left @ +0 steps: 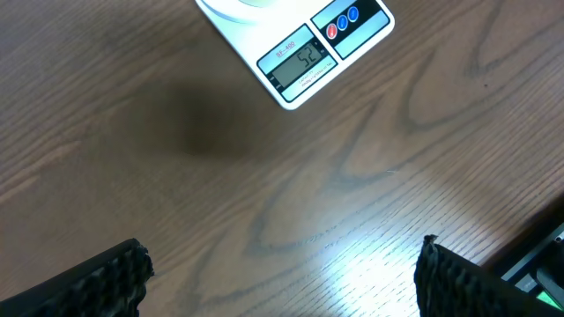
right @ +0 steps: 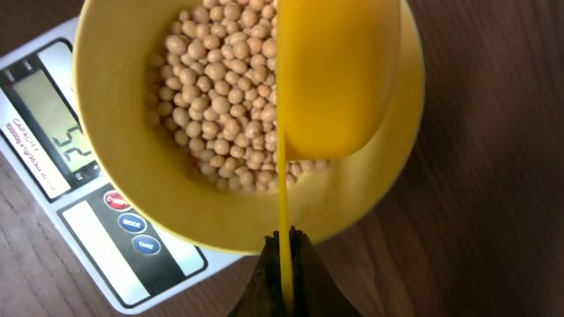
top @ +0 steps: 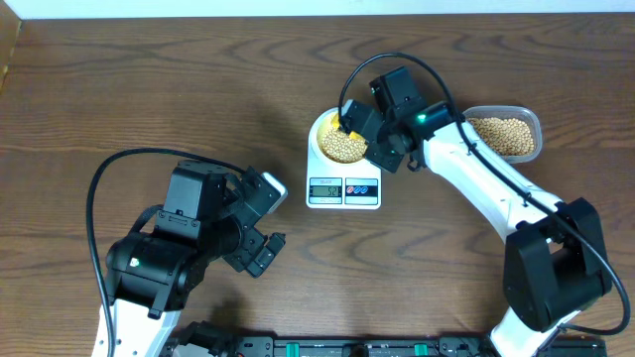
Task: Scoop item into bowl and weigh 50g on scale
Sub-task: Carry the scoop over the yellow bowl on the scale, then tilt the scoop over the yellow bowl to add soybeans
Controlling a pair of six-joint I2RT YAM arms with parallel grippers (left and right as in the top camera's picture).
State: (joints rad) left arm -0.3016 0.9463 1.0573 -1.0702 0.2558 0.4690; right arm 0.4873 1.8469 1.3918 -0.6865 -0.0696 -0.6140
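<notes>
The brown wooden desk (top: 99, 99) held everything. The right arm (top: 486, 188) reached from the near right corner across to the middle of the desk. The left arm (top: 159, 263) sat folded up near the front left, well apart from the other things.

The left jaws hung wide open over bare wood and held nothing (the left wrist view showed only the two dark pads at the bottom corners).

The white scale (top: 343, 191) sat in the middle of the desk, and its little screen (left: 300, 57) seemed to read 52. A clear tub (top: 537, 127) sat to the right of the scale, near it but not touching, with beans (top: 501, 137) inside.

The yellow bowl (right: 115, 167) sat on top of the scale. A yellow scoop (right: 339, 79) hung over the bowl, turned on its edge. The right jaws were closed tight on the thin handle of the scoop, which ran down between them. The side of the scoop that showed had no beans on it.

Many small tan beans (right: 220, 106) lay in a heap at the bottom of the bowl, below the scoop
</notes>
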